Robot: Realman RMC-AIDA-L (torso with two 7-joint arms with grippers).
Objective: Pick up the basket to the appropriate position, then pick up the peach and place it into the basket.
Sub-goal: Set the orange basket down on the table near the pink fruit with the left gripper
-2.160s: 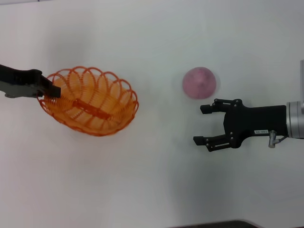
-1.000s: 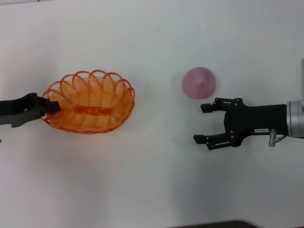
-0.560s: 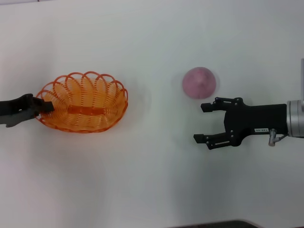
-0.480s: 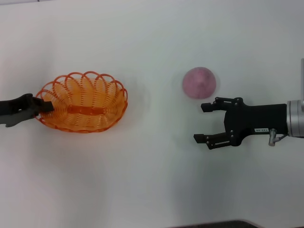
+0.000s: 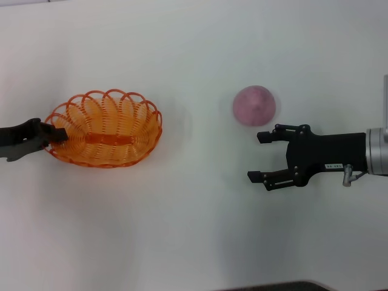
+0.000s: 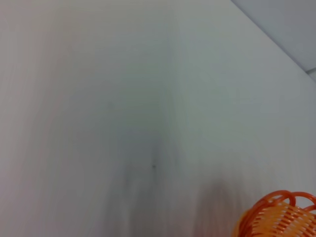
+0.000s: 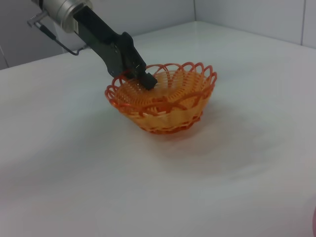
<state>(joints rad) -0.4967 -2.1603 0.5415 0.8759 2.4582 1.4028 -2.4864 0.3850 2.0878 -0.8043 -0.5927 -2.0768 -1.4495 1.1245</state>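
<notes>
On the plain white bench, the left gripper pinches the basket rim at frame left. The peach sits centre-right, seemingly apart from the spread right gripper.

Bright, even, diffuse light; table near washed-out white. Shadows soft, faint: slight one under basket, at its 5 o'clock. Left wrist view streaky, smeared, basket rim soft. No hard glare.
</notes>
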